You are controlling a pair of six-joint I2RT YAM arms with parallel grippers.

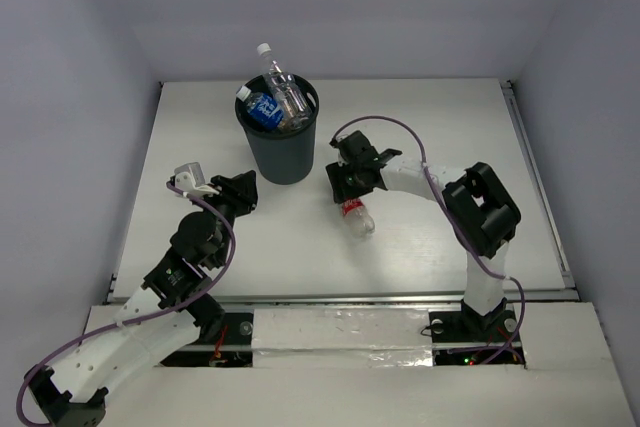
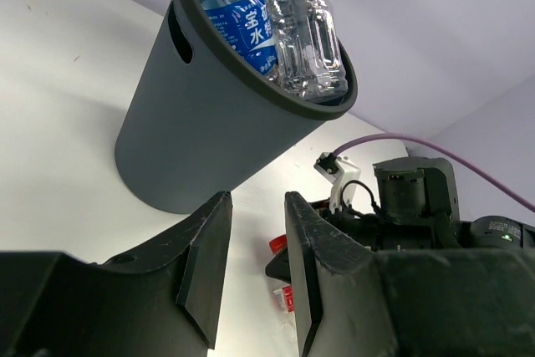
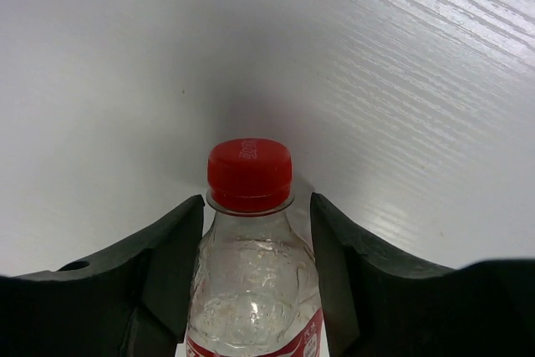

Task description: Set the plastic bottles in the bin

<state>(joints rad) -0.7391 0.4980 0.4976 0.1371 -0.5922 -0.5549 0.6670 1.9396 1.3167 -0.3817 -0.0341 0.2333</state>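
The round black bin (image 1: 285,152) stands at the back of the table, with a blue-labelled bottle (image 1: 263,109) and a plain clear bottle (image 1: 283,85) sticking out of it. The left wrist view shows the bin (image 2: 201,123) and those two bottles (image 2: 242,22) (image 2: 305,31) from close by. A clear bottle with red cap and red label (image 1: 357,217) lies on the table right of the bin. My right gripper (image 1: 350,197) is down over its neck, and the jaws (image 3: 257,206) press both sides of the bottle (image 3: 251,282) just below the cap. My left gripper (image 1: 245,187) hovers left of the bin, open and empty (image 2: 257,202).
The white table (image 1: 430,107) has walls at the back and both sides. My right arm's wrist (image 2: 410,198) shows beyond the left fingers, next to the red cap (image 2: 278,244). The bin stands between the two grippers.
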